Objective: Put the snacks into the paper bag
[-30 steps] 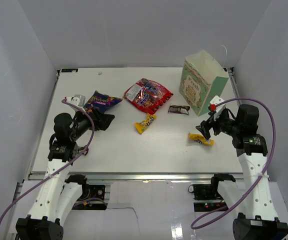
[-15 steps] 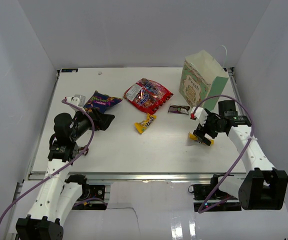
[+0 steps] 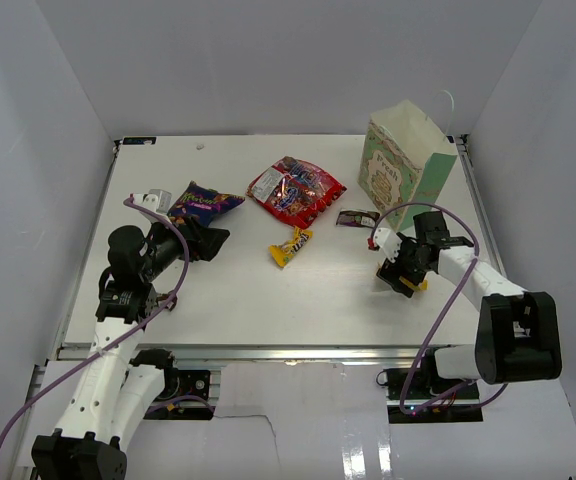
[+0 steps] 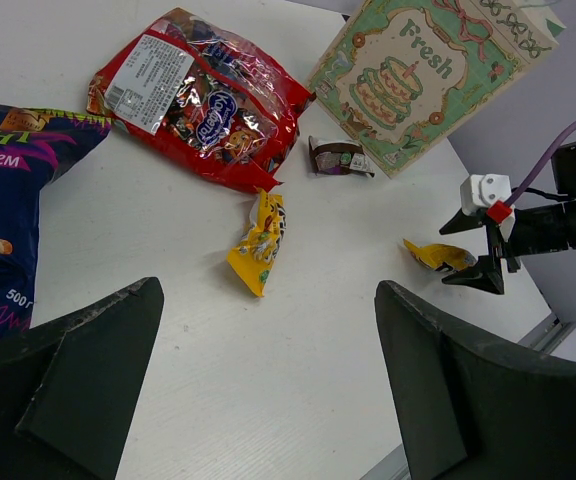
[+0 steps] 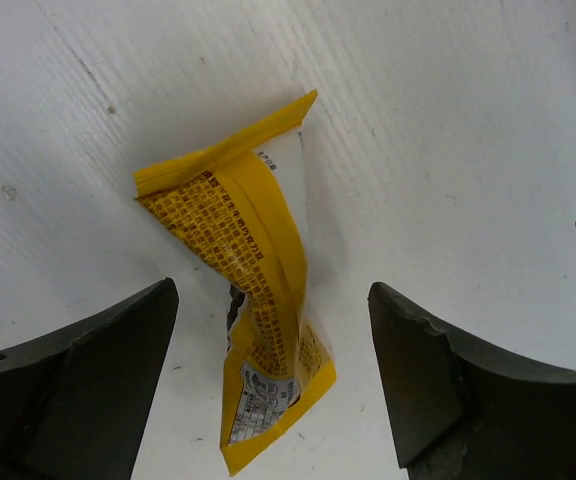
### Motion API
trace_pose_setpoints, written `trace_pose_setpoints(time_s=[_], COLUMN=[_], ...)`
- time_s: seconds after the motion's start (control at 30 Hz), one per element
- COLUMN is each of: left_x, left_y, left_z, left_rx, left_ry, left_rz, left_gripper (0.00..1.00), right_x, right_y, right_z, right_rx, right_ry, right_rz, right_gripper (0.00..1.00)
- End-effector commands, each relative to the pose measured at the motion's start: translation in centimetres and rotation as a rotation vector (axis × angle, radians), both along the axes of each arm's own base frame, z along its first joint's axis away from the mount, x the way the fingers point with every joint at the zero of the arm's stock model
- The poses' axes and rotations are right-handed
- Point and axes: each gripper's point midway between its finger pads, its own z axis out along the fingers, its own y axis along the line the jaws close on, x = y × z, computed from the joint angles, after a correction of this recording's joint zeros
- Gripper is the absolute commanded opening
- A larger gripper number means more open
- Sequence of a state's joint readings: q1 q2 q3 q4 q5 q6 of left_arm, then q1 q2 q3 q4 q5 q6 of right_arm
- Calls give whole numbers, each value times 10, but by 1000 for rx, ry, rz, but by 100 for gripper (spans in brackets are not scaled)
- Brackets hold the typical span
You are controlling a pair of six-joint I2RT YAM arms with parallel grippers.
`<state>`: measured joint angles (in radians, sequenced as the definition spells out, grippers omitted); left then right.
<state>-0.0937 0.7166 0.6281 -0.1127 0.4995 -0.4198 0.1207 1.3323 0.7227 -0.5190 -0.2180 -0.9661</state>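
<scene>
Six things on the table (image 3: 218, 290): one paper bag (image 3: 408, 165) upright at far right, five lying loose.
Overhead: one red candy bag (image 3: 296, 192), one purple-blue bag (image 3: 205, 203), one brown wrapper (image 3: 357, 219), one mid-table yellow packet (image 3: 291, 245). Left wrist: left tool (image 4: 268, 290) gapes wide, empty. Right wrist: right tool (image 5: 270, 290) spread wide astride the second yellow packet (image 5: 253, 260), not gripping it.

The mint-green paper bag (image 3: 408, 165) stands upright, far right. The red candy bag (image 3: 296, 192) lies flat mid-table, the purple-blue bag (image 3: 205, 203) to its left, one yellow packet (image 3: 291, 246) just nearer, the dark brown wrapper (image 3: 357, 219) beside the paper bag; a second yellow packet (image 5: 258, 300) lies creased, perhaps twisted
</scene>
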Motion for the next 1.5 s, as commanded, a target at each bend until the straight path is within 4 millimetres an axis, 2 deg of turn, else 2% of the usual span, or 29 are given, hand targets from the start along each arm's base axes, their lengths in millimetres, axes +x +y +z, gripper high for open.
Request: trace_pose_setpoints(time_s=[0.0,0.17,0.3,0.43,0.47,0.5,0.6,0.63,0.67,0.7,0.83,0.87,0.93,0.97,1.03,1.1,1.13,1.2,1.23,1.27,1.3,1.37,1.4,1.47], left_x=[-2,-2,-2,-2,-2,-2,-2,-2,-2,-2,-2,-2,-1,-1,-1,-2,-2,-2,-2,-2,-2,-2,-2,-1], left_y=[-3,-3,-3,-3,-3,-3,-3,-3,-3,-3,-3,-3,-3,-3,-3,-4,-4,-4,-4,-4,-4,-4,-4,-4], left_z=[8,7,8,8,7,7,7,7,6,6,6,6,6,6,6,6,5,5,6,6,6,6,5,6], left_rx=[-5,-4,-4,-5,-4,-4,-4,-4,-4,-4,-5,-4,-3,-3,-3,-4,-4,-4,-4,-4,-4,-2,-1,-1], left_ry=[-20,-18,-20,-21,-18,-18,-18,-18,-17,-17,-13,-15,-14,-16,-14,-14,-13,-13,-16,-16,-16,-17,-15,-16], left_rz=[-19,-17,-17,-17,-17,-17,-19,-17,-19,-19,-22,-20,-20,-20,-20,-23,-25,-26,-25,-25,-23,-24,-24,-24], left_gripper=[98,98,98,98,98,98,98,98,98,98,98,98,98,98,98,98,98,98,98,98,98,98,98,98], right_x=[14,15,15,10,8,-1,-2,-4,-3,-2,7,17,30,41,64,84,102,122,144,154,175,195,213,229], right_y=[3,6,8,13,15,23,38,49,55,64,73,72,70,64,55,48,44,39,39,38,37,35,30,26], right_z=[-1,-6,-4,0,2,5,38,65,81,118,202,242,276,317,341,385,385,414,403,404,402,398,384,383], right_rx=[4,17,27,52,65,103,185,245,276,329,415,427,451,472,485,524,521,537,541,549,558,562,546,537], right_ry=[-48,-28,-38,-32,-28,-1,-49,-86,-112,-176,-333,-429,-486,-572,-618,-729,-730,-797,-763,-760,-748,-740,-719,-738], right_rz=[-10,-13,-13,19,30,63,118,155,177,210,213,211,187,147,81,32,-5,-51,-77,-91,-119,-151,-187,-214], right_gripper=[82,67,60,38,29,26,21,20,20,20,17,17,17,17,17,17,17,17,17,18,17,18,19,21])
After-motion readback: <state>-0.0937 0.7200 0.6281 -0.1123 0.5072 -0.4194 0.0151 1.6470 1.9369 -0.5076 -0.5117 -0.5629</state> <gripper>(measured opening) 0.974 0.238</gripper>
